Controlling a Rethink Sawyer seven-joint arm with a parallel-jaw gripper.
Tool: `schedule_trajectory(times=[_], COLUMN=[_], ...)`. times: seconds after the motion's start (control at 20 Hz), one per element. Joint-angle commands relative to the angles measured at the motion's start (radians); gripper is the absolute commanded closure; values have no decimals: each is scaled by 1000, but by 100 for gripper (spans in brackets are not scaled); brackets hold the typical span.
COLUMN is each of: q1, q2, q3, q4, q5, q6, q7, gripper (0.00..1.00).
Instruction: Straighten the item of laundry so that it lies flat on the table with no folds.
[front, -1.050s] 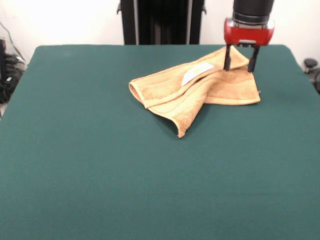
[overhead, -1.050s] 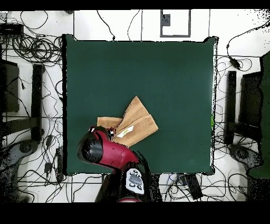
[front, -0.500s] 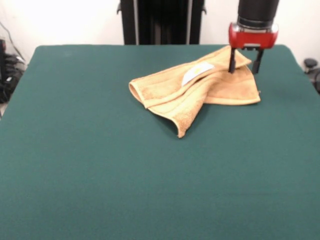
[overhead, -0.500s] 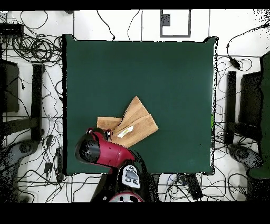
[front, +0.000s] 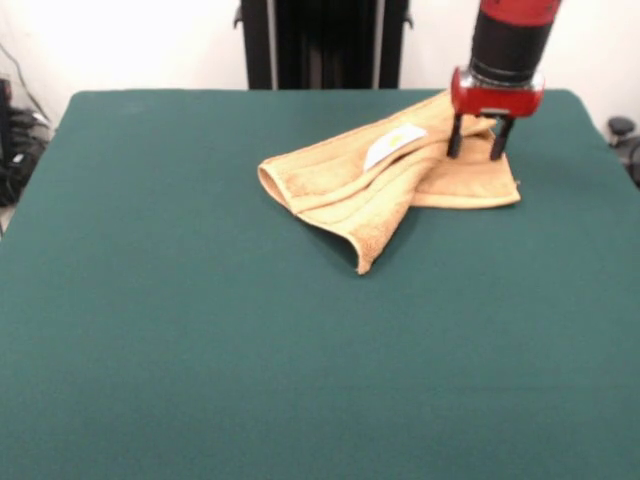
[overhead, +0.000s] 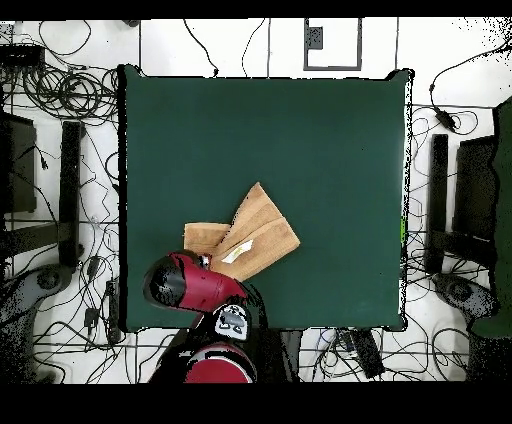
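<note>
One towel (front: 385, 185), orange-tan and bunched in overlapping folds, sits in the upper right of the front view on the green bench (front: 200, 330). A white label (front: 392, 142) shows on top of it, clear from overhead too. Over its right end hangs the gripper (front: 474, 150), its two dark fingers (front: 455, 138) spread apart, tips down at the cloth, nothing pinched. From overhead the red arm (overhead: 185, 285) hides those fingers and covers the towel's (overhead: 258, 232) lower left end; that view adds cables (overhead: 60, 90) strewn over the pale floor around the bench (overhead: 330, 150).
</note>
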Motion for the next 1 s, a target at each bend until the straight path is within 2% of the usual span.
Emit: schedule_trajectory(times=[0.05, 0.5, 0.8, 1.0], q1=[3, -34, -71, -80], q2=[61, -12, -5, 13], q3=[5, 33, 67, 73], q4=[-115, -34, -1, -18], q5=[-29, -99, -163, -185], q6=[134, 177, 154, 148], q7=[114, 99, 100, 109], gripper=[0, 0, 0, 0])
